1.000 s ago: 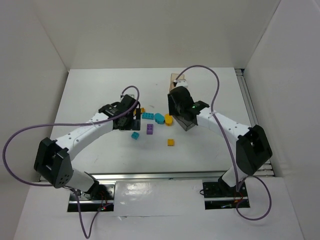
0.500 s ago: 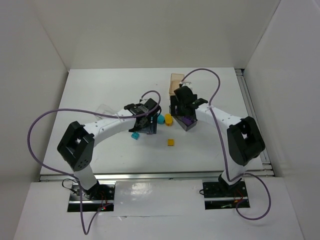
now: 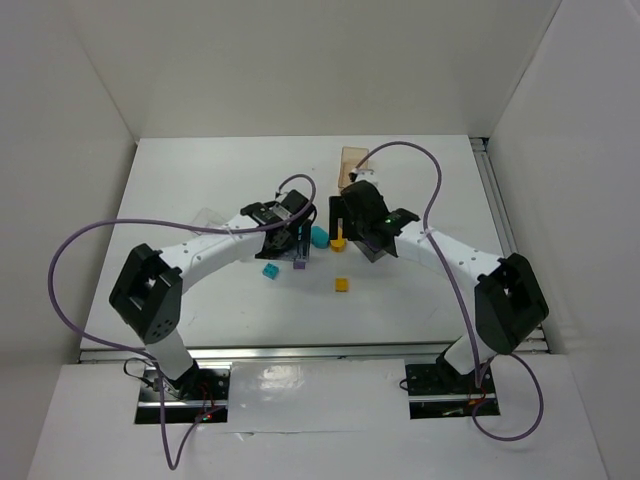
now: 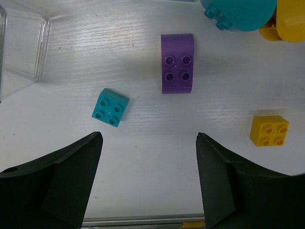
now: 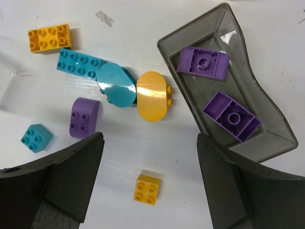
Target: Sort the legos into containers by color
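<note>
Loose legos lie on the white table. The left wrist view shows a purple rounded brick, a small teal brick and a small yellow brick. My left gripper hangs open just short of them, holding nothing. My right gripper is also open and empty above a small yellow brick. Beyond it lie a yellow oval, a teal oval, a long teal brick and an orange brick. The dark grey container holds two purple bricks.
A clear container sits to the left of the pile, seen from above at the table's left. An orange-tan container stands at the back. Both arms reach toward the table's middle, with their grippers close together.
My right gripper has opened, and purple now shows in the dark grey container. My left arm has swung right toward the purple brick, with its jaws slightly narrower.
</note>
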{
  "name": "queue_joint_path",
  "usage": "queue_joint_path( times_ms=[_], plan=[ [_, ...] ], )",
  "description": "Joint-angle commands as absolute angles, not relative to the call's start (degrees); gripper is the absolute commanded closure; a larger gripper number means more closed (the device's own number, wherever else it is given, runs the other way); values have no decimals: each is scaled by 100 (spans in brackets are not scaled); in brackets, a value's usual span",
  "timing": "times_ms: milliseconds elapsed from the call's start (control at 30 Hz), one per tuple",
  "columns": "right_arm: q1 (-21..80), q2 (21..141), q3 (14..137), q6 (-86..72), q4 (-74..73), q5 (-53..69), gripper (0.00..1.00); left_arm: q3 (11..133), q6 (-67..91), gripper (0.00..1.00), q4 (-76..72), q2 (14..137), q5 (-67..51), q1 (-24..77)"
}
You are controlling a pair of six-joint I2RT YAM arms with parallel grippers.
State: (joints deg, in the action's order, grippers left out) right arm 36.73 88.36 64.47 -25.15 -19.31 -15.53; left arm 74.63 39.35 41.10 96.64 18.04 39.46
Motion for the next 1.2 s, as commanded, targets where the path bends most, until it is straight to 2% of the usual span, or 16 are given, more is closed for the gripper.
queue_joint_path(
  times_ms=[0, 300, 567, 633, 967, 1000, 1100, 1167],
  plan=[
    [3761, 8596, 6285, -2707, -1837, -1320, 14, 7752, 4061, 13, 4140, 9721, 1827, 3833],
    [4631, 9482, 6503, -2962, -1381, -1195, 12, 7164, 4008, 13, 4482, 8106, 1898, 2603],
    [4974, 10958, 7549, -3190, -1476, -1467, 10, 6943, 3771, 13, 4535, 7805, 1784, 2074],
    [5027, 11135, 7672, -3190, -1477, -1590, 12, 6821, 3718, 13, 4535, 7805, 1784, 2074],
    [5133, 11716, 8129, -3498, -1828, -2074, 43, 6662, 3551, 13, 4342, 7752, 1538, 2074],
    [5133, 11716, 8130, -3437, -1828, -2074, 50, 6662, 3551, 13, 4342, 7752, 1486, 2074],
    [5133, 11304, 8025, -3305, -1828, -2074, 63, 6662, 3297, 13, 4289, 7752, 1319, 2074],
    [5133, 10962, 7876, -3182, -1828, -2135, 65, 6662, 3155, 13, 4289, 7813, 1266, 2249]
  ],
)
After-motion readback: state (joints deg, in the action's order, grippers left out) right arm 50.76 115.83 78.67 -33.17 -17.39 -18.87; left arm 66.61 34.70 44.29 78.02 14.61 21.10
